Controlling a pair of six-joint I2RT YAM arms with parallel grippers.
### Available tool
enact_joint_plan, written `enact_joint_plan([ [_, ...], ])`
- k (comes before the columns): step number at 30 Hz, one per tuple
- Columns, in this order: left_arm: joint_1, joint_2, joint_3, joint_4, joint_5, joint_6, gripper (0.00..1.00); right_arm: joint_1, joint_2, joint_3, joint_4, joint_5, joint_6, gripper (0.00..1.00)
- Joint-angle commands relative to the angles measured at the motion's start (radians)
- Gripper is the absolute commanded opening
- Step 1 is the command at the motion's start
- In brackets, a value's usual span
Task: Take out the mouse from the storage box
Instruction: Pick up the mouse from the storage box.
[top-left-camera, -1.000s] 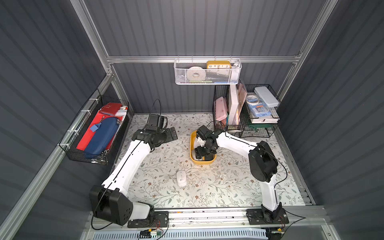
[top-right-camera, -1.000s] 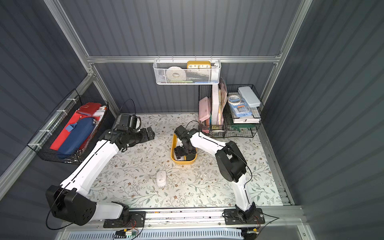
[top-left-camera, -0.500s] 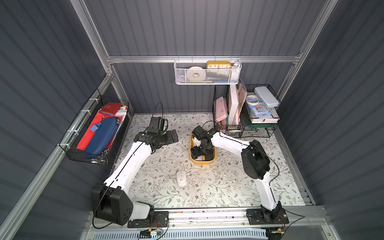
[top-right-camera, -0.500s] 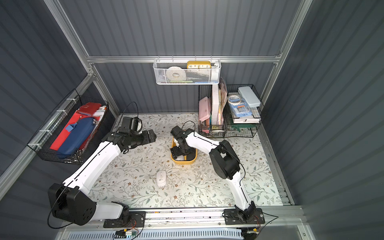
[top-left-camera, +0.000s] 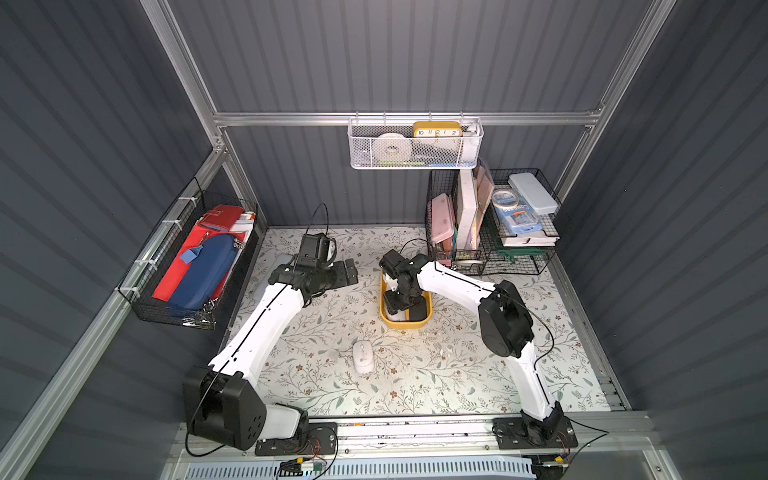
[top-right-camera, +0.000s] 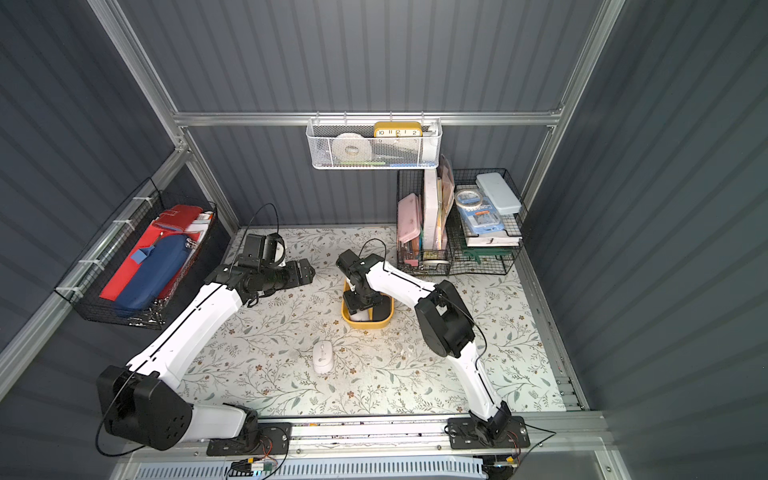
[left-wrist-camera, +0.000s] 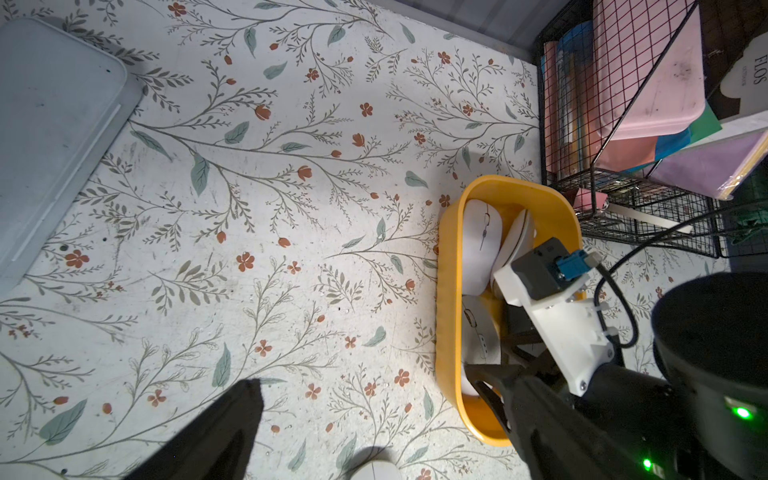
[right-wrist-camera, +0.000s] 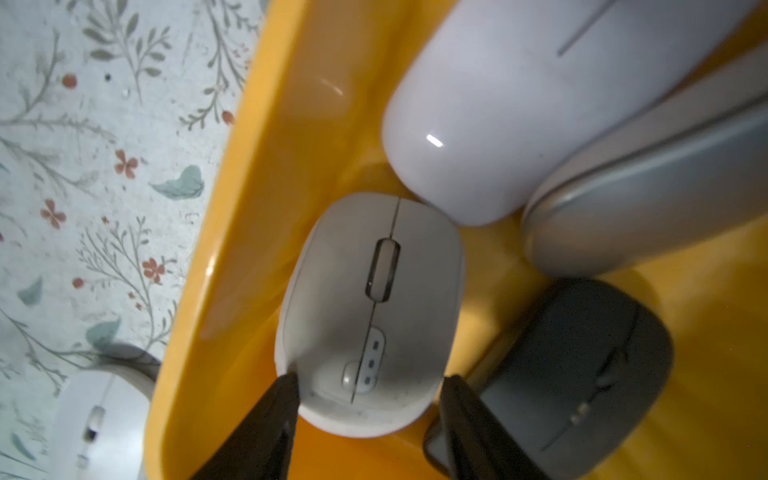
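Note:
The mustard-yellow storage box (top-left-camera: 405, 325) (top-right-camera: 366, 325) (left-wrist-camera: 446, 332) (right-wrist-camera: 232, 249) stands mid-mat with several mice inside. My right gripper (top-left-camera: 395, 305) (top-right-camera: 360, 306) (right-wrist-camera: 370, 386) reaches down into it, one black finger on each side of a light grey mouse (right-wrist-camera: 374, 307) at the box's near end. Around that mouse lie a pale lavender mouse (right-wrist-camera: 519, 104), a silver one (right-wrist-camera: 644, 199) and a dark grey one (right-wrist-camera: 582, 374). Over the mat to the left of the box, my left gripper (top-left-camera: 351, 272) (top-right-camera: 307, 272) (left-wrist-camera: 374, 395) hovers open and empty.
A white mouse (top-left-camera: 363, 356) (top-right-camera: 323, 357) lies on the floral mat in front of the box. A black wire rack (top-left-camera: 490, 249) stands just behind the box at the right. A white mesh basket (top-left-camera: 415, 143) hangs above. A grey flat case (left-wrist-camera: 50, 137) lies at the mat's left.
My right gripper has sunk toward the near end of the box and its jaws have narrowed over the light grey mouse. The left arm has shifted slightly toward the box.

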Motion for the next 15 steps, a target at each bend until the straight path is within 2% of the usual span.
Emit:
enact_joint_plan([
  [1,0.008,0.008,-0.006,0.006,0.024,0.029,0.99,0.001,0.024,0.003,-0.057,0.057,0.003,0.78],
  [4,0.008,0.005,-0.008,0.006,0.026,0.032,0.99,0.003,-0.028,-0.039,0.010,-0.001,0.013,0.84],
  [10,0.008,0.008,0.003,0.011,0.039,0.030,0.99,0.007,0.006,-0.013,0.004,-0.060,0.002,0.85],
  [15,0.009,0.016,0.010,0.011,0.049,0.031,0.99,0.014,0.102,0.036,-0.056,0.035,-0.018,0.85],
])
